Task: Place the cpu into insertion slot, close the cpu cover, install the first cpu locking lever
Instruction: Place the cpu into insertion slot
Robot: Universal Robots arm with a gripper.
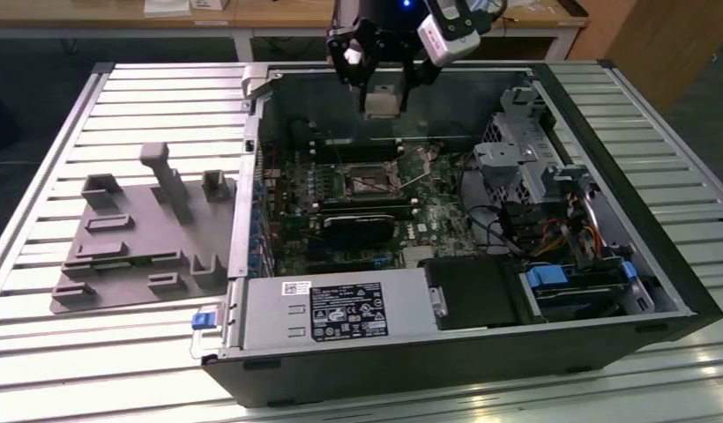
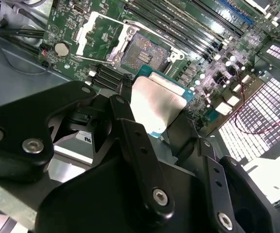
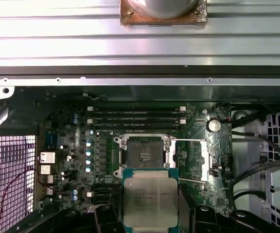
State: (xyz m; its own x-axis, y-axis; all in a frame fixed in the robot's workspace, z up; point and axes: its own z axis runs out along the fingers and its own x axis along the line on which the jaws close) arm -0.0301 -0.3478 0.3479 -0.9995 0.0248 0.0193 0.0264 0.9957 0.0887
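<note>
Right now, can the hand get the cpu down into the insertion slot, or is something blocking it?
Probably yes. The hand holds the cpu up above. The insertion slot lies bare, the cpu cover stands open beside it, and nothing shows across the recess.

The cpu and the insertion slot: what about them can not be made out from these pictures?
- cpu, first wrist view: one end is cut off by the picture's edge, where the gripper holds it.
- cpu, second wrist view: part of it is hidden behind the gripper's black links.
- cpu underside: faces away from both wrist cameras.
- insertion slot, exterior view: too small to show its contacts.
</note>
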